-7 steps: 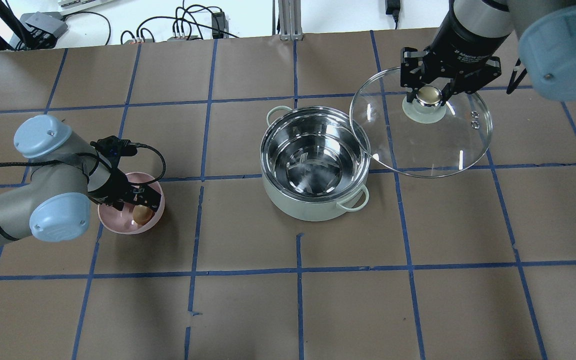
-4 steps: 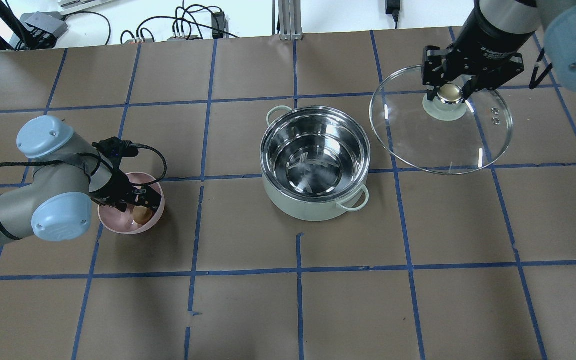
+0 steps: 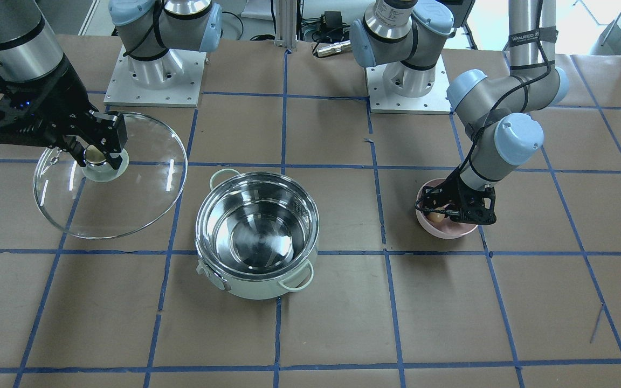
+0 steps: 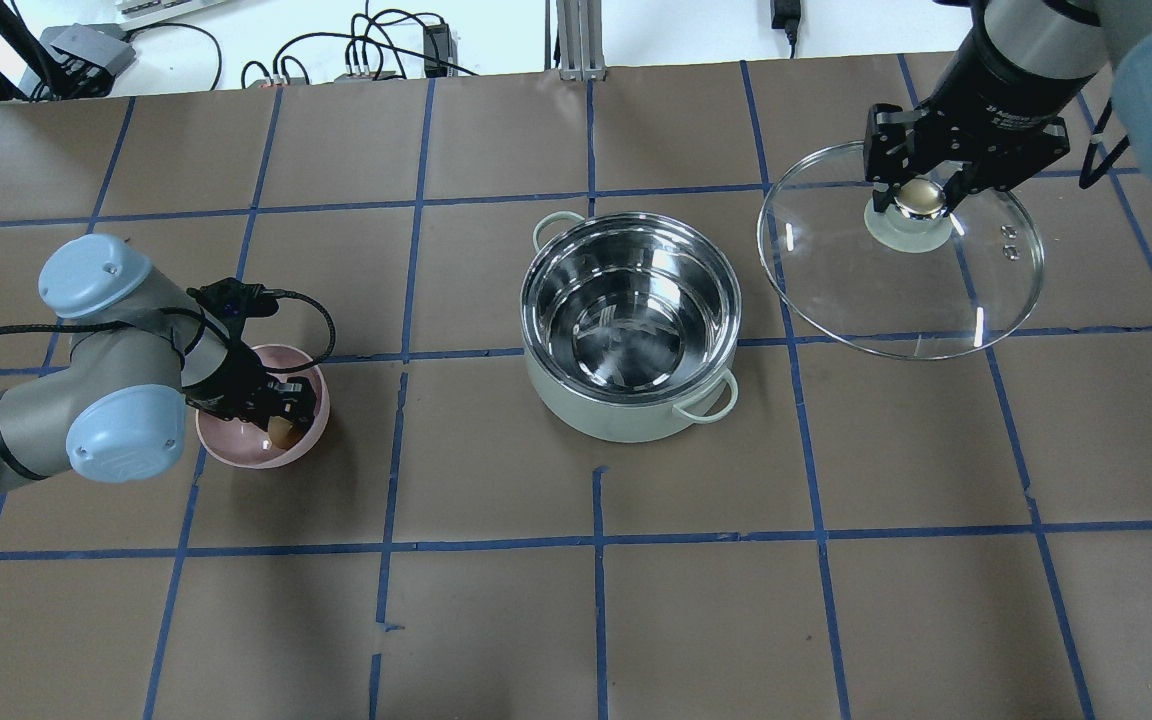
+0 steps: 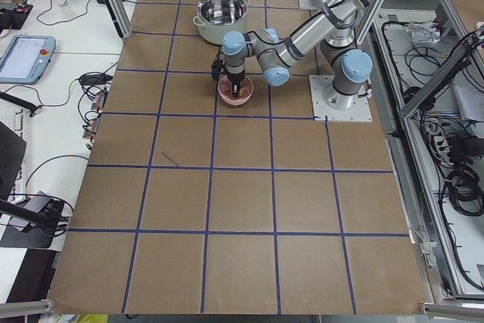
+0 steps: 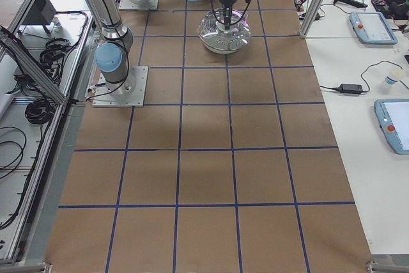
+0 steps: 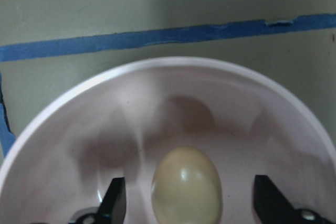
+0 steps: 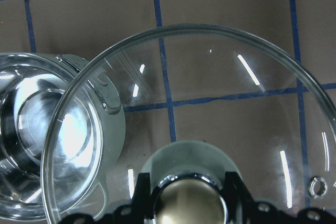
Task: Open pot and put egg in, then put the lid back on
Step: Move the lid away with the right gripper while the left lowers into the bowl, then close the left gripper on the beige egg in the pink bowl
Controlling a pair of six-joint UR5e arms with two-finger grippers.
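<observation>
Brown paper table [image 4: 496,620], gridded with blue tape [image 4: 600,600]; cables [image 4: 376,45] beyond its far edge. Nearest: small pink bowl [image 4: 236,455] holding tan-brown oval egg [image 7: 186,184] on its bottom; left gripper [image 7: 191,205] inside the bowl, jaws wide, one finger [image 7: 113,205] each side of the egg, not touching. Centre: pale mint-green pot [image 4: 616,425], uncovered, shiny steel inside. Farthest: round clear glass lid [image 4: 896,290], tilted beside the pot, right gripper [image 4: 919,195] clamped on its knob [image 4: 918,197].

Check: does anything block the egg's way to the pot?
Nothing visible: the pot stands open, and the right gripper holds the lid on its far side, away from the pink bowl.
</observation>
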